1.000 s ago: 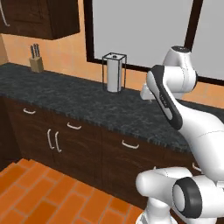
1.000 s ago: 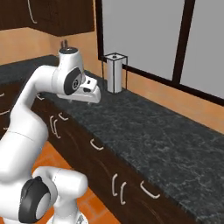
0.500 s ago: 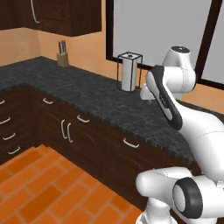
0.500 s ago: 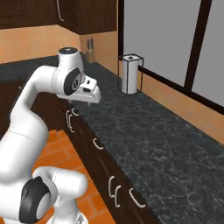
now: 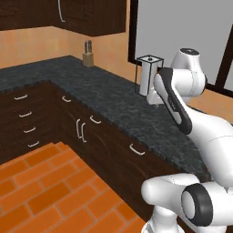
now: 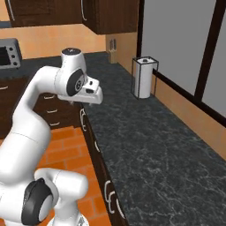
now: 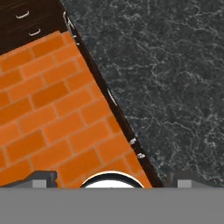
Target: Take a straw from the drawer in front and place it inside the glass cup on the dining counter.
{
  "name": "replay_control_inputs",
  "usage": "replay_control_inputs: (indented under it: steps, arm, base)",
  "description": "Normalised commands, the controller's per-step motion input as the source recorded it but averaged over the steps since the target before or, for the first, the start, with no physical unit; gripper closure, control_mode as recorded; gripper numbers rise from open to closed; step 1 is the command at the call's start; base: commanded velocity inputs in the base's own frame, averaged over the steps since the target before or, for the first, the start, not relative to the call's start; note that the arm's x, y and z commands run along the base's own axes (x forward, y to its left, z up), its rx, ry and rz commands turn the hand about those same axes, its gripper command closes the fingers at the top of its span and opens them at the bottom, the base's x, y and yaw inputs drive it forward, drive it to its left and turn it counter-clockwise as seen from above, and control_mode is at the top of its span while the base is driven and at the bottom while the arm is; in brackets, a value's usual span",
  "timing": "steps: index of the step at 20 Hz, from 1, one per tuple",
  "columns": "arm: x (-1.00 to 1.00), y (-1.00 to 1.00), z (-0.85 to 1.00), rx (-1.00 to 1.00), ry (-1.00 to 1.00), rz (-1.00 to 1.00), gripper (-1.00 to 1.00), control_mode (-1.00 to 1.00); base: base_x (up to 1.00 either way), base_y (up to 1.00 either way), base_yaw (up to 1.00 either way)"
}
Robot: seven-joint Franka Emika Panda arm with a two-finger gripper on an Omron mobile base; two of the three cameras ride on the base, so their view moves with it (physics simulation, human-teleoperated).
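My gripper point(image 7: 116, 178) hangs open and empty, with its two dark fingertips point(image 7: 43, 176) set wide apart. It points down over the front edge of a black speckled counter point(image 7: 166, 70), beside the orange brick floor point(image 7: 48, 109). In the right base view the gripper point(image 6: 88, 99) sits at the end of the folded white arm. Dark cabinet fronts with curved silver handles point(image 5: 136, 149) run under the counter; I cannot tell which of them is the drawer. The straw, the glass cup and the dining counter are out of view.
A white paper towel holder point(image 6: 143, 77) stands on the black counter point(image 6: 150, 145) by the window. A knife block point(image 5: 87, 48) sits farther along near the corner. Narrow stacked drawers point(image 5: 25, 123) are at the left. A microwave point(image 6: 9, 53) shows at far left.
The whole picture has shifted: the base has turned, so the counter, towel holder and knife block slide rightward in both base views. The arm keeps its pose and the jaws stay open.
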Motion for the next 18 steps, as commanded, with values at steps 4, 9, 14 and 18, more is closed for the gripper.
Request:
replay_control_inputs:
  steps: [4, 9, 14, 18]
  arm:
    - [0.00, 0.48, -0.03, -0.05, 0.00, 0.11, -1.00, -1.00]
    - [0.04, 0.97, -0.19, -0.23, -0.01, 0.00, -1.00, -1.00]
    - [0.30, 0.87, -0.62, -0.37, 0.01, -0.01, -1.00, -1.00]
    - [0.40, 0.67, -0.72, -0.41, 0.07, -0.04, -1.00, -1.00]
  base:
    - [0.00, 0.00, 0.00]
    - [0.00, 0.00, 0.00]
    - [0.00, 0.00, 0.00]
    - [0.00, 0.00, 0.00]
